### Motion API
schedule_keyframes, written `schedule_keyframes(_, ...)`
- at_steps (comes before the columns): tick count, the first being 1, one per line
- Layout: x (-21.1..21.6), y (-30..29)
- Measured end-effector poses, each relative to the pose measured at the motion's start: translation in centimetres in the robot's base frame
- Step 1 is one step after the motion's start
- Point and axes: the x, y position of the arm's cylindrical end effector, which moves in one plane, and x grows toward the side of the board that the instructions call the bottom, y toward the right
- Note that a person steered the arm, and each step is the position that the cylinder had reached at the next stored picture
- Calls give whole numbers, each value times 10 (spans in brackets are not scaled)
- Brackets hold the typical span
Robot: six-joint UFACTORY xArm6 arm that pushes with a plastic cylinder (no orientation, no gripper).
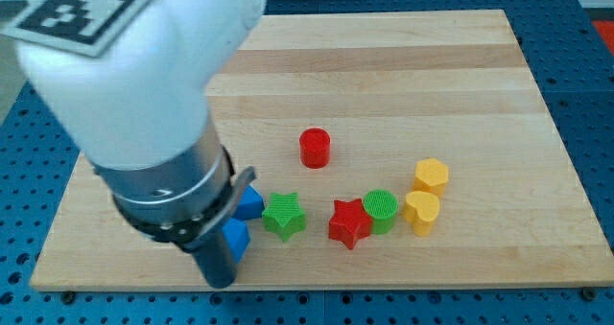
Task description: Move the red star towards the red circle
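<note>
The red star (349, 223) lies on the wooden board (403, 66) near the view's bottom, touching the green circle (381, 210) on its right. The red circle (315, 148) stands apart, above and to the left of the star. The arm's white and dark body fills the view's left. My tip (220, 281) is at the view's bottom left, well left of the red star and just below a blue block (235, 239).
A green star (285, 215) lies left of the red star. A second blue block (249, 203) sits by the arm. A yellow hexagon (432, 175) and a yellow heart (421, 213) lie right of the green circle.
</note>
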Motion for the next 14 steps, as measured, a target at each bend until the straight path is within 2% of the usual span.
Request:
schedule_keyframes(2, 0, 112)
schedule_keyframes(3, -1, 112)
schedule_keyframes(6, -46, 130)
schedule_keyframes(8, -48, 109)
schedule_keyframes(11, -68, 129)
schedule_keyframes(12, -68, 152)
schedule_keyframes(14, -96, 168)
